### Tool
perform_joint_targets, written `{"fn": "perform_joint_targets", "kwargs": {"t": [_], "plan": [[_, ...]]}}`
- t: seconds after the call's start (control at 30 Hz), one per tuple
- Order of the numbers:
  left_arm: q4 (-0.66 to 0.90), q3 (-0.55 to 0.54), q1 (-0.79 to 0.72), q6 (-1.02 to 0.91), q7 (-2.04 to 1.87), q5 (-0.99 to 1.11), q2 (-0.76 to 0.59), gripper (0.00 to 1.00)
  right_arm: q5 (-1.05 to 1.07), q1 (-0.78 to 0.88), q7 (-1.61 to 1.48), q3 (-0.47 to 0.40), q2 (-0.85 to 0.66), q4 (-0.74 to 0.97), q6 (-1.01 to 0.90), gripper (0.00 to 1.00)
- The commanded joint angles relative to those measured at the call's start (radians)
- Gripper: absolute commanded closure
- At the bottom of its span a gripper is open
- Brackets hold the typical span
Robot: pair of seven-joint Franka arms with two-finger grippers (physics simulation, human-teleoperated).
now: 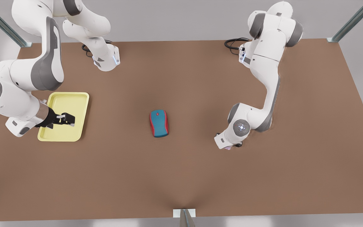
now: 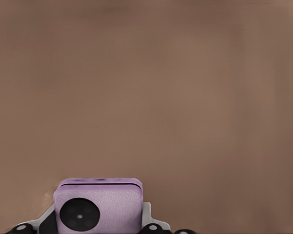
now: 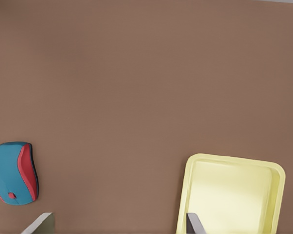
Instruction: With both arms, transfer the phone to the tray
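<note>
The pale lilac phone (image 2: 98, 207) sits between the fingers of my left gripper (image 2: 98, 223), which are closed against its two sides; one black camera circle shows. In the front view this gripper (image 1: 233, 145) is low at the table on the front view's right, and only a pink sliver of the phone (image 1: 228, 148) peeks from under the wrist. My right gripper (image 1: 69, 120) hovers open over the pale yellow tray (image 1: 62, 97) on the front view's left. Its fingertips (image 3: 193, 223) frame bare table and the tray's corner (image 3: 234, 163).
A teal-and-red computer mouse (image 1: 158, 123) lies mid-table between the two arms, also seen in the right wrist view as the mouse (image 3: 13, 173). Both arm bases stand at the table's far edge. A metal post foot (image 1: 184, 213) sits at the near edge.
</note>
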Motion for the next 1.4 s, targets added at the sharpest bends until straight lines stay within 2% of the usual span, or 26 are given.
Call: {"fn": "perform_joint_targets", "kwargs": {"t": [0.0, 0.07, 0.17, 0.27, 0.33, 0.4, 0.43, 0.47, 0.57, 0.6, 0.63, 0.7, 0.73, 0.77, 0.8, 0.83, 0.87, 0.93, 1.0, 1.03, 1.07, 1.1, 1.17, 1.23, 1.37], "plan": [[0.142, -0.002, -0.083, -0.217, -0.926, -0.061, 0.079, 0.21, 0.001, 0.002, 0.0, 0.0, 0.0, 0.001, 0.008, 0.0], [0.279, -0.001, -0.116, -0.218, -0.972, -0.095, 0.151, 0.21, 0.0, 0.007, 0.001, 0.0, 0.002, 0.004, 0.008, 0.0], [0.526, 0.012, -0.168, -0.181, -1.115, -0.096, 0.331, 0.21, 0.001, 0.011, 0.007, 0.007, 0.036, 0.008, 0.032, 0.0], [0.546, 0.002, -0.168, 0.032, -1.117, -0.099, 0.392, 0.21, 0.0, 0.013, 0.01, 0.01, 0.036, 0.007, 0.035, 0.0], [0.594, -0.048, -0.172, 0.164, -1.113, -0.101, 0.447, 0.21, 0.001, 0.013, 0.01, 0.01, 0.034, 0.007, 0.035, 0.0], [0.597, -0.103, -0.166, 0.181, -1.115, -0.104, 0.444, 0.2, 0.001, 0.015, 0.012, 0.011, 0.034, 0.007, 0.035, 0.0], [0.597, -0.125, -0.152, 0.181, -1.115, -0.105, 0.435, 0.12, 0.001, 0.015, 0.012, 0.011, 0.034, 0.007, 0.035, 0.0], [0.595, -0.126, -0.142, 0.17, -1.117, -0.122, 0.415, 0.0, 0.001, 0.015, 0.012, 0.011, 0.036, 0.007, 0.037, 0.0], [0.594, -0.128, -0.102, 0.116, -1.121, -0.13, 0.384, 0.0, 0.001, 0.015, 0.012, 0.011, 0.036, 0.008, 0.035, 0.0], [0.592, -0.125, -0.082, 0.04, -1.115, -0.131, 0.366, 0.0, 0.001, 0.015, 0.012, 0.011, 0.036, 0.008, 0.037, 0.0], [0.584, -0.116, 0.002, -0.196, -0.985, -0.127, 0.273, 0.0, 0.003, 0.015, 0.012, 0.017, 0.036, 0.008, 0.037, 0.0], [0.584, -0.053, 0.197, -0.655, -0.401, -0.096, 0.078, 0.0, -0.003, 0.016, 0.105, 0.121, 0.088, 0.01, 0.075, 0.0], [0.584, 0.007, 0.279, -0.793, -0.157, -0.073, 0.016, 0.0, -0.009, 0.022, 0.231, 0.191, 0.125, 0.013, 0.113, 0.0], [0.583, 0.056, 0.291, -0.869, 0.023, 0.008, -0.011, 0.0, -0.019, 0.091, 0.3, 0.194, 0.163, 0.024, 0.173, 0.0], [0.476, 0.059, 0.317, -0.852, 0.069, 0.042, -0.095, 0.0, -0.023, 0.146, 0.406, 0.195, 0.214, 0.063, 0.201, 0.0], [0.073, 0.059, 0.338, -0.637, 0.146, 0.056, -0.367, 0.0, -0.025, 0.214, 0.529, 0.194, 0.292, 0.14, 0.213, 0.0], [-0.058, 0.059, 0.36, -0.638, 0.193, 0.069, -0.493, 0.0, -0.023, 0.248, 0.601, 0.195, 0.359, 0.217, 0.216, 0.0], [-0.015, 0.076, 0.363, -0.714, 0.195, 0.062, -0.449, 0.0, -0.023, 0.295, 0.619, 0.195, 0.457, 0.243, 0.365, 0.0], [0.064, 0.076, 0.361, -0.772, 0.177, 0.031, -0.436, 0.0, -0.023, 0.383, 0.76, 0.151, 0.553, 0.318, 0.385, 0.0], [0.127, 0.076, 0.361, -0.783, 0.177, 0.011, -0.436, 0.0, -0.022, 0.425, 0.816, 0.139, 0.661, 0.419, 0.353, 0.0], [0.13, 0.076, 0.361, -0.783, 0.177, 0.008, -0.436, 0.0, -0.019, 0.476, 0.897, 0.08, 0.775, 0.568, 0.293, 0.0], [0.13, 0.076, 0.361, -0.781, 0.181, 0.005, -0.435, 0.0, -0.017, 0.479, 0.966, 0.086, 0.844, 0.657, 0.264, 0.0], [0.13, 0.073, 0.361, -0.777, 0.183, 0.002, -0.432, 0.0, -0.019, 0.47, 1.001, 0.114, 0.892, 0.673, 0.268, 0.0], [0.13, 0.073, 0.361, -0.778, 0.186, -0.009, -0.429, 0.0, -0.025, 0.433, 1.021, 0.18, 0.935, 0.674, 0.259, 0.0], [0.127, 0.076, 0.361, -0.777, 0.192, -0.006, -0.427, 0.0, -0.046, 0.432, 1.001, 0.203, 0.936, 0.653, 0.251, 0.0]]}}
